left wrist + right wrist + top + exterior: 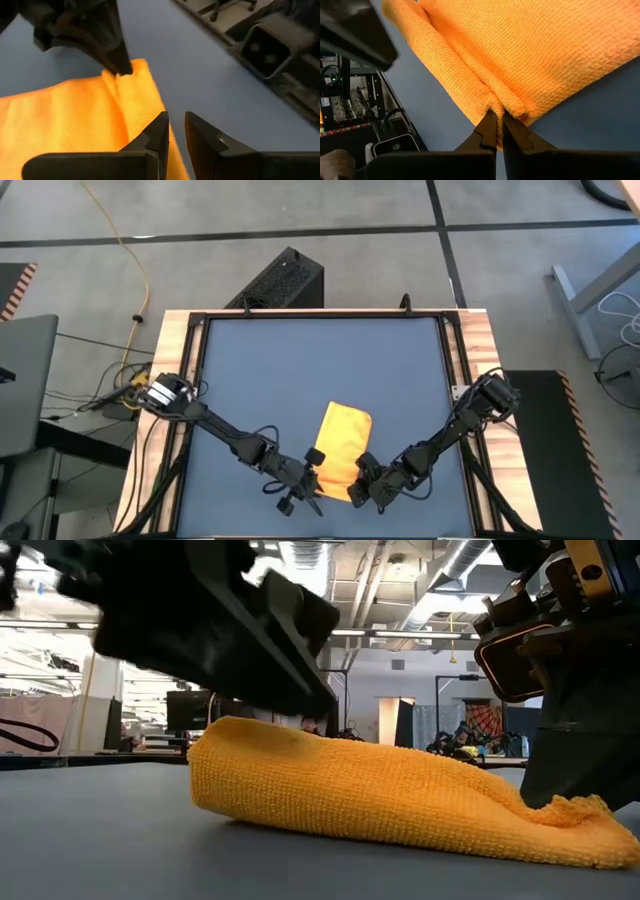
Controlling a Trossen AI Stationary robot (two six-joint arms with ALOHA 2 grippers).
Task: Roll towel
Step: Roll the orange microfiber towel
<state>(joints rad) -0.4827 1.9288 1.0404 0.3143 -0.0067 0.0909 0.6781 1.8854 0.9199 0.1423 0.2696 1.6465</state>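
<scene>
While the towel (343, 451) lies folded at the table's (320, 370) near edge, right claw (499, 131) pinches its corner; left claw (176, 131) slightly parted, empty beside it. Rolling barely begun; next, turn that edge over.

An industrial robotics lab or workshop: a bare grey concrete floor (350, 210) crossed by a loose yellow cable (125, 245), exposed silver ceiling ducts (455, 565) over a large open hall, and a dark blue wood-framed tabletop (320, 365) beside a black perforated equipment box (280, 280).
</scene>
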